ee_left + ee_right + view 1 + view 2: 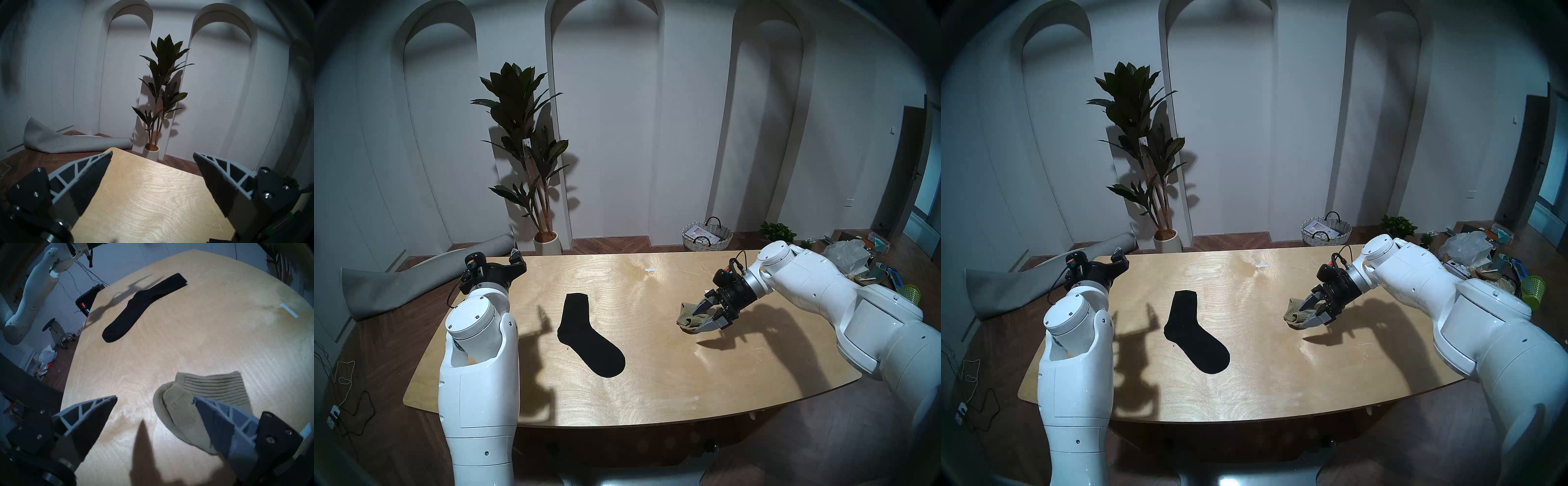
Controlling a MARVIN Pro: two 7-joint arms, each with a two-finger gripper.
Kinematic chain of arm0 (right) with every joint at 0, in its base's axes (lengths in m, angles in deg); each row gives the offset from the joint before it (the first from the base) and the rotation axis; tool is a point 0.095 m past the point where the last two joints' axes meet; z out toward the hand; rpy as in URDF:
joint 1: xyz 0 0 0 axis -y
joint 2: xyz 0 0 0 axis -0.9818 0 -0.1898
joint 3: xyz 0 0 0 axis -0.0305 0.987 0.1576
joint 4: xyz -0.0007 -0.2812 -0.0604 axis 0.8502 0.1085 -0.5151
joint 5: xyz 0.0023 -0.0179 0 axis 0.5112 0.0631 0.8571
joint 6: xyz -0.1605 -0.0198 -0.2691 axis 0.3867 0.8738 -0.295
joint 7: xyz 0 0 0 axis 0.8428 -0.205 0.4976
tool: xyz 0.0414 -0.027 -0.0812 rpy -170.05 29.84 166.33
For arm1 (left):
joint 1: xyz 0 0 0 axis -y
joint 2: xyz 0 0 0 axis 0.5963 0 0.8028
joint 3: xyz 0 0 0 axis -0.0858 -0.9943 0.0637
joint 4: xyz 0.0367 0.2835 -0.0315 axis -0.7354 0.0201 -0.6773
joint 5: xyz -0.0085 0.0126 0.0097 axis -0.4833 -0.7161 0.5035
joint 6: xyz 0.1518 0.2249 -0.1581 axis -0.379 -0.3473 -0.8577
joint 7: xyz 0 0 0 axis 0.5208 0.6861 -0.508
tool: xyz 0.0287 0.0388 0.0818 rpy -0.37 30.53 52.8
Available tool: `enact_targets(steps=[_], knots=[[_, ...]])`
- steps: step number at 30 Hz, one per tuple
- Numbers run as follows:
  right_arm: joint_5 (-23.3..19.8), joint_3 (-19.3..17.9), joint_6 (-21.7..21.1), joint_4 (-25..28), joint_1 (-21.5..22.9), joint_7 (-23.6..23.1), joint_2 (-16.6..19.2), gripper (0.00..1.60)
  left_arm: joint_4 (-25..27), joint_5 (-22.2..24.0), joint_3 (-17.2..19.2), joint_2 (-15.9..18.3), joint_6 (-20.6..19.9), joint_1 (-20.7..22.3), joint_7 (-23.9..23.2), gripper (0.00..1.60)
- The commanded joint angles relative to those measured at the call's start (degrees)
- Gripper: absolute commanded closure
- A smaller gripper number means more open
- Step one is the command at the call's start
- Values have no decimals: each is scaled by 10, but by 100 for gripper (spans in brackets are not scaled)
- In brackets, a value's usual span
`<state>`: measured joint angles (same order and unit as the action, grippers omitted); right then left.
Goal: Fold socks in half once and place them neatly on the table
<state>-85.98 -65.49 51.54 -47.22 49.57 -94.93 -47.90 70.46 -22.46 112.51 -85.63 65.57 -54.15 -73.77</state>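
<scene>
Both arms' fingers spread wide, holding nothing: right gripper (155, 400) over the folded tan sock (212, 392); black sock (585, 334) flat on the surface (653, 390).

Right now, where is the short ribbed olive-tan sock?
In the head view the short ribbed olive-tan sock lies folded on the right side of the light plywood table, just under the open right gripper, well right of the long black sock.

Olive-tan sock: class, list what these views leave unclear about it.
- Olive-tan sock, right wrist view: its near end is hidden behind a finger of the open right gripper.
- Head views: the gripper covers its right part.
- Left wrist view: it is out of frame.
</scene>
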Motion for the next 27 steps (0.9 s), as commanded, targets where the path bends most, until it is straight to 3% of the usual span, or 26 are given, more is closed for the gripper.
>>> enact_targets(steps=[1, 9, 12, 15, 20, 27], knots=[[-18, -5, -12, 61, 32, 0, 64, 0, -6, -4, -14, 5, 2, 34, -2, 0], [-57, 33, -51, 137, 4, 0, 113, 0, -21, -4, -17, 2, -2, 36, -1, 0], [-92, 35, -63, 160, -4, 0, 129, 0, -17, -7, -19, 10, 12, 28, -10, 0], [-152, 3, -92, 180, -4, 0, 157, 0, -5, -52, -41, 58, 47, 16, -33, 0], [-197, -39, -84, 168, 4, 0, 177, 0, -3, -62, -43, 78, 55, 15, -54, 0], [-293, -87, -103, 132, -35, 0, 203, 0, -46, -118, -68, 128, 51, 12, -78, 0]])
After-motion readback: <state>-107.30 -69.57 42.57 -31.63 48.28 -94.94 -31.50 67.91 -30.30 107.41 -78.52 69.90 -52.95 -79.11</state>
